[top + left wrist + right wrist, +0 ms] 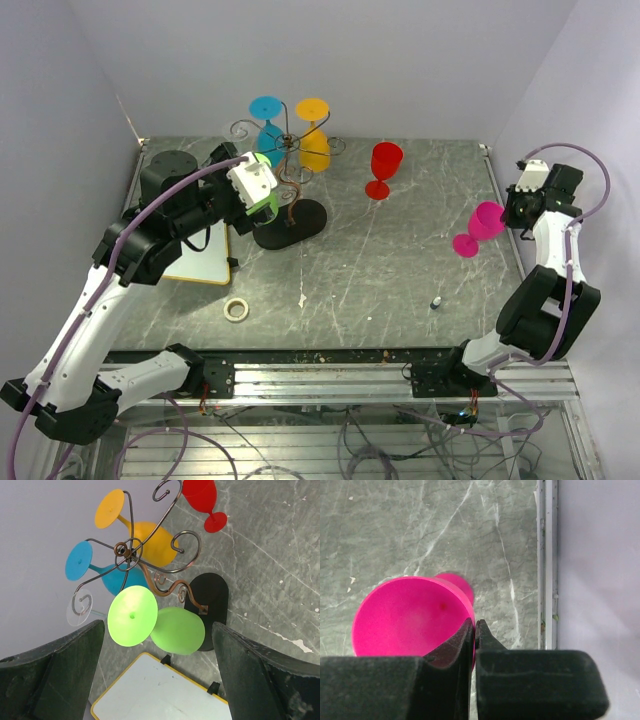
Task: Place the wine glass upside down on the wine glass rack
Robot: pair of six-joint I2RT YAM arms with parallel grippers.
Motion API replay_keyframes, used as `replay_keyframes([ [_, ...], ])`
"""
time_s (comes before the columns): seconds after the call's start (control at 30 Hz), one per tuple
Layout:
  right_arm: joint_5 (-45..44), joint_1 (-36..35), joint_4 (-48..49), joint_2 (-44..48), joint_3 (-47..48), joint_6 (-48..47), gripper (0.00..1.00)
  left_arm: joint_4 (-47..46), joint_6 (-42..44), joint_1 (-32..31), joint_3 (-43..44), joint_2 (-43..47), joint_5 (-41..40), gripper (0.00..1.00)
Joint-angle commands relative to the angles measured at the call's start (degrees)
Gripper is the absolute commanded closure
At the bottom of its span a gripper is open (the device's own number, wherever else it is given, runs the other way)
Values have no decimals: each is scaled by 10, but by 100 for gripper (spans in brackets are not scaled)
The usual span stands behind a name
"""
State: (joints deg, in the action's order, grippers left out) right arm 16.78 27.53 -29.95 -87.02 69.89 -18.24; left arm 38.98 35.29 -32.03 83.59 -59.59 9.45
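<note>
— Right claw first: what do we make of it?
— We see its jaws pinched together on the rim of the pink wine glass, so it grips that glass by the lip of the bowl.
— And where does the glass sit?
— Near the right edge of the counter, tilted, foot pointing away from the claw. We cannot tell whether the foot touches the counter. It is well apart from the wine glass rack.
— What do we find on the rack?
— A green glass, a blue glass and a yellow glass hang upside down among its scroll arms.
— And the left claw?
— It hovers spread wide near the green glass, gripping nothing.
— Farther out?
— A red glass stands upright right of the rack. A whiteboard lies beside the rack's base, and a tape roll lies nearer the front edge.
</note>
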Motion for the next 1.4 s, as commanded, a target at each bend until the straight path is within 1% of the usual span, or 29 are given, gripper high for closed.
replay_keyframes([
  [0.0,16,3,-7,23,16,-5,100,-7,-6,3,20,2,16,1],
  [0.13,71,-3,-13,59,17,-1,100,-13,-19,6,17,5,20,1],
  [0.27,120,-29,-13,101,12,0,100,-41,-60,11,8,3,23,1],
  [0.4,145,-90,-8,143,4,-2,100,-68,-111,17,10,-6,25,2],
  [0.57,177,-174,36,200,-15,-7,100,-93,-171,24,23,-26,52,5],
  [0.67,221,-205,63,215,-12,10,100,-104,-202,26,30,-37,73,8],
  [0.9,372,-230,128,232,-3,61,100,-122,-286,25,57,-83,111,14],
  [1.07,429,-230,258,291,-74,162,100,-122,-346,11,95,-127,140,18],
  [1.1,440,-230,264,301,-82,171,100,-122,-354,6,102,-134,142,19],
  [1.17,454,-229,244,303,-73,172,100,-131,-377,-2,104,-146,150,19],
  [1.37,484,-228,248,309,-54,213,100,-160,-472,-19,110,-183,185,22],
])
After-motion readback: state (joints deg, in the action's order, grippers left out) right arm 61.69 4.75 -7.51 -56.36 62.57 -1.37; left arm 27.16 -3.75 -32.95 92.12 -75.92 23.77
